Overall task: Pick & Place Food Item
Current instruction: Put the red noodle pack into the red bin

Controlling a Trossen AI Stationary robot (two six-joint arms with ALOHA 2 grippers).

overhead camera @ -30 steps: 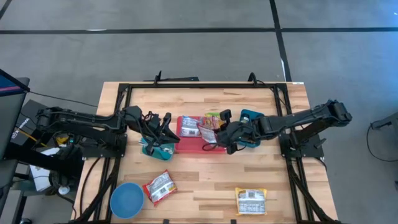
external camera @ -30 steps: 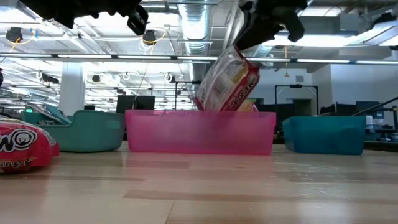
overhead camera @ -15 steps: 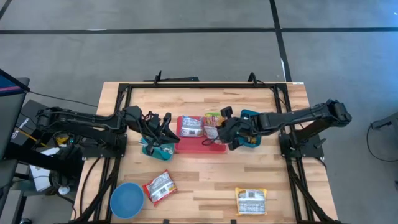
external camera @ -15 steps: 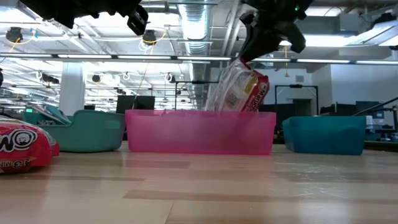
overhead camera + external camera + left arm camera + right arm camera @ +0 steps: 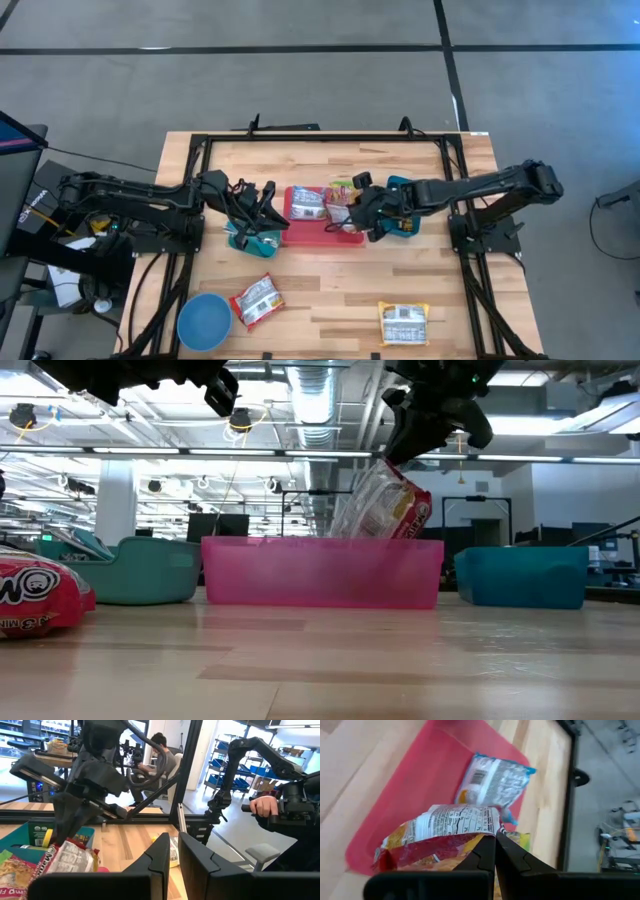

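Over red bin (image 5: 322, 236), right gripper (image 5: 352, 212) clamped on snack bag (image 5: 385, 508), now lower than 1 s ago, bottom inside bin; release likely next. Left gripper (image 5: 262, 205), fingers together, waits by teal bin (image 5: 240, 240).

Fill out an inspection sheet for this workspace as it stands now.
Surface: wooden table, black frame around it.
Job's things: red-and-yellow snack bag held tilted over the pink bin; a blue-edged packet lies inside.
Clutter: teal bin, blue bin, blue bowl, red packet, yellow packet.
Grippers: right gripper shut on the bag; left gripper shut, empty, above the teal bin.
Cables: bundles along the table's left side.
Surroundings: a seated person, shelving.
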